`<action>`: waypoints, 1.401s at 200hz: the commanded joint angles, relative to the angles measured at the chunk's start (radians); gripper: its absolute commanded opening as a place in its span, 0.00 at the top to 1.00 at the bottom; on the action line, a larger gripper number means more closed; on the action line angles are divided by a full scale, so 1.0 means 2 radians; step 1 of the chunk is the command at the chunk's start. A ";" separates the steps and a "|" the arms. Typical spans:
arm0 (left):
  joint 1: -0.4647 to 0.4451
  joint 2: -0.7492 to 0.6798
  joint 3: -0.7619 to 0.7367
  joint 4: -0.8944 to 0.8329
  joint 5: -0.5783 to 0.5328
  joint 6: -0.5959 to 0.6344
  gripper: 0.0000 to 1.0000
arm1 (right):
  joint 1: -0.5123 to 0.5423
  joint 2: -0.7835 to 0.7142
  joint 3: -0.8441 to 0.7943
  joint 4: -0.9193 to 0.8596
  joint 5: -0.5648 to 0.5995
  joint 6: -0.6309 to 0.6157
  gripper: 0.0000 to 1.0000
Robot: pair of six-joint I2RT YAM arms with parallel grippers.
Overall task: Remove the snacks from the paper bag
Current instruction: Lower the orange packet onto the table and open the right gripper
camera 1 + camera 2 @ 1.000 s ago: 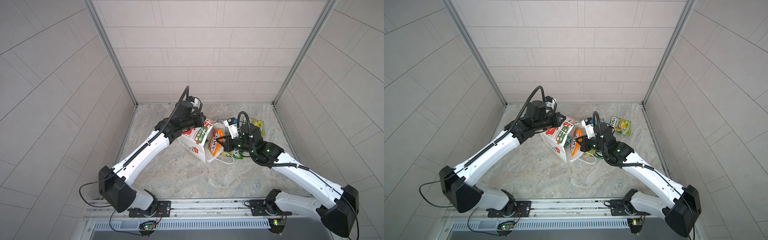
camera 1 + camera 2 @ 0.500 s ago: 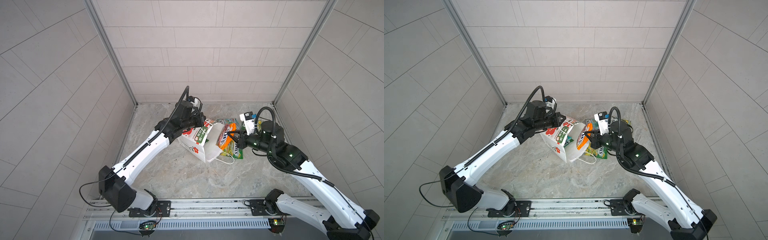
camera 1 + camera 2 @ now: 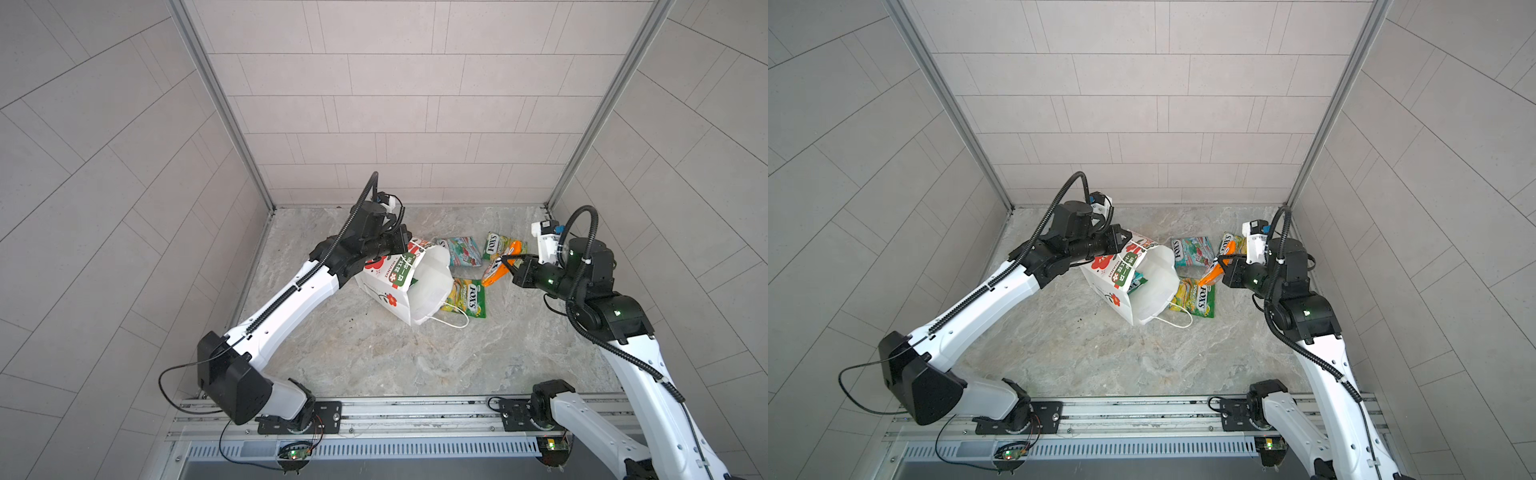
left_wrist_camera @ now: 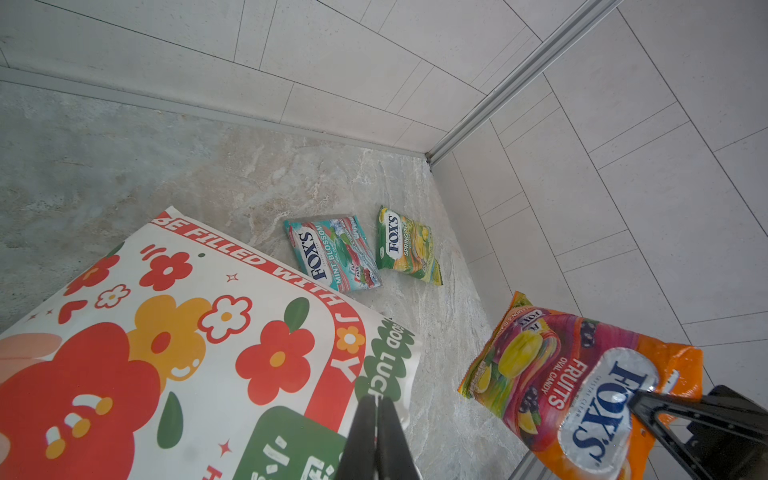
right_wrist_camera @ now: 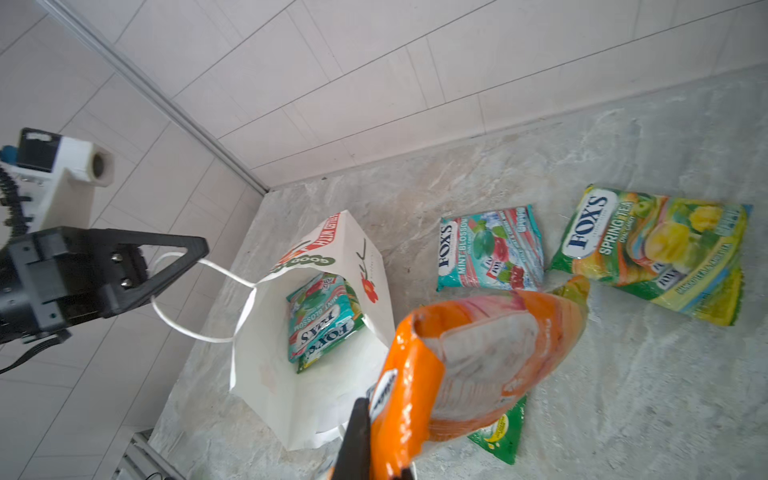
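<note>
Left fingers (image 4: 372,415) pressed together on the handle (image 5: 228,273) of the bag (image 3: 386,282). Bag lies on its side on the counter (image 3: 374,353), mouth toward the right fingers (image 3: 506,262). Those pinch the orange packet (image 4: 582,386) by one end, tilted, outside the bag. Just past their tips, flat on the counter: teal packet (image 3: 459,249), green packet (image 3: 496,243). Second green packet (image 3: 467,297) sits between them and the bag mouth. Inside the bag: two packets (image 5: 320,320), teal on top.
</note>
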 commanded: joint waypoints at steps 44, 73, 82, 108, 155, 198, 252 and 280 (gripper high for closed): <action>-0.001 -0.020 -0.004 0.007 -0.006 0.004 1.00 | -0.037 0.041 -0.032 -0.021 0.050 -0.041 1.00; -0.001 -0.021 -0.005 0.007 -0.005 0.004 1.00 | -0.045 0.062 -0.043 -0.012 0.072 -0.067 1.00; -0.001 -0.021 -0.005 0.007 -0.005 0.004 1.00 | -0.049 0.069 -0.047 -0.006 0.073 -0.077 1.00; 0.000 -0.020 -0.004 0.008 0.000 0.004 1.00 | -0.066 0.100 -0.048 0.001 0.046 -0.096 1.00; 0.000 -0.022 -0.002 0.004 0.001 0.005 1.00 | -0.097 0.172 -0.035 0.006 -0.029 -0.110 1.00; 0.001 -0.022 -0.007 0.004 0.001 0.005 1.00 | -0.110 0.224 -0.024 0.002 -0.053 -0.120 1.00; 0.001 -0.021 -0.004 0.002 -0.003 0.009 1.00 | -0.117 0.243 -0.018 -0.025 -0.010 -0.139 1.00; 0.001 -0.019 -0.004 0.002 -0.002 0.009 1.00 | -0.118 0.243 -0.017 -0.038 0.050 -0.157 1.00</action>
